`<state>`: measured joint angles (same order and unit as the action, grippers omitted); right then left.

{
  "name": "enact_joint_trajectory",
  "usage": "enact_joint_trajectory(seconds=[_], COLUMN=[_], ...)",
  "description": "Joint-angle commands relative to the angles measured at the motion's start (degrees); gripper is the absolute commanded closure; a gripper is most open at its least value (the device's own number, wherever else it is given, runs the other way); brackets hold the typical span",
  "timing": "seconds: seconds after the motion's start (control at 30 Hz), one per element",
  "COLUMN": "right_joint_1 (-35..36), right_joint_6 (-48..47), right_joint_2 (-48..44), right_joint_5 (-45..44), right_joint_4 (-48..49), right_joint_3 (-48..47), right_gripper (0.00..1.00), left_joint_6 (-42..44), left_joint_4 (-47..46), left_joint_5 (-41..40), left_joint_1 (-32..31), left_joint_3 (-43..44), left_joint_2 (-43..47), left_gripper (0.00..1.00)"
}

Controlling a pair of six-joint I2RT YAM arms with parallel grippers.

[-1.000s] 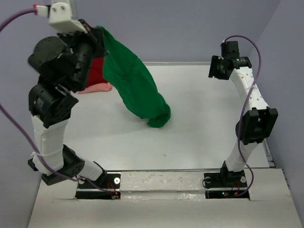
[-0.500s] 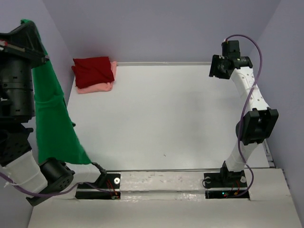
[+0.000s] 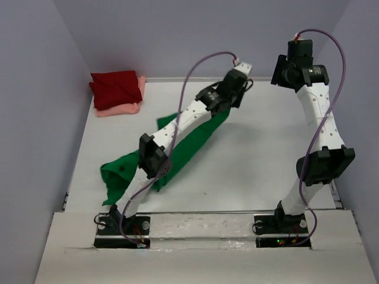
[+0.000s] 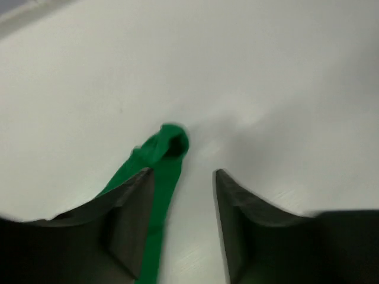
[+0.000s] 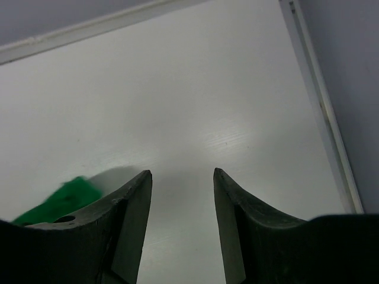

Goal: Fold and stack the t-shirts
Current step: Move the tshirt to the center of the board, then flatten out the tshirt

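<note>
The bright green t-shirt (image 3: 198, 139) is stretched in a long diagonal band from the near left toward the table's far middle. My left arm reaches out over it, and my left gripper (image 3: 234, 89) hangs open above its far end. In the left wrist view a narrow green strip (image 4: 160, 171) runs along the inner side of the left finger (image 4: 127, 219), let go and still falling above the table; the left gripper (image 4: 180, 171) holds nothing. The dark red t-shirt (image 3: 115, 87) sits folded on the salmon pink t-shirt (image 3: 121, 108) at the far left corner. My right gripper (image 3: 284, 72) (image 5: 180, 171) is open and empty at the far right.
A raised rim (image 5: 317, 100) borders the white table (image 3: 254, 154) on the right, and purple walls close in on the left, back and right. A corner of green cloth (image 5: 62, 198) shows left of the right gripper's fingers.
My left arm swung from high at the far left out over the table, swept the green t-shirt out in a diagonal band, and opened its jaws. My right gripper rose a little.
</note>
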<state>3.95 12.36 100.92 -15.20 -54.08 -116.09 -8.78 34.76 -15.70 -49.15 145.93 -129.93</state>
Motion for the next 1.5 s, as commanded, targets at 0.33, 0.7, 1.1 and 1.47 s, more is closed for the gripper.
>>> enact_joint_trajectory(seconds=[0.33, 0.7, 1.1, 1.47], right_joint_1=[4.3, 4.8, 10.4, 16.9], right_joint_6=[0.0, -1.2, -1.5, -1.8], right_joint_2=[-0.1, -4.9, -2.2, 7.8], right_joint_5=[-7.1, 1.8, 10.8, 19.9], right_joint_4=[-4.5, 3.2, 4.4, 6.4], right_joint_3=[-10.4, 6.6, 10.7, 12.6], right_gripper=[1.0, 1.0, 1.0, 0.41], left_joint_6=[-2.3, -9.5, -9.5, -10.4], left_joint_4=[-0.4, 4.8, 2.0, -1.3], left_joint_5=[-5.5, -12.7, -7.7, 0.8], left_joint_1=[-0.8, 12.7, 25.6, 26.7], left_joint_3=[-7.3, -29.6, -52.1, -57.2], left_joint_2=[21.8, 33.2, 39.8, 43.1], left_gripper=[0.16, 0.47, 1.0, 1.0])
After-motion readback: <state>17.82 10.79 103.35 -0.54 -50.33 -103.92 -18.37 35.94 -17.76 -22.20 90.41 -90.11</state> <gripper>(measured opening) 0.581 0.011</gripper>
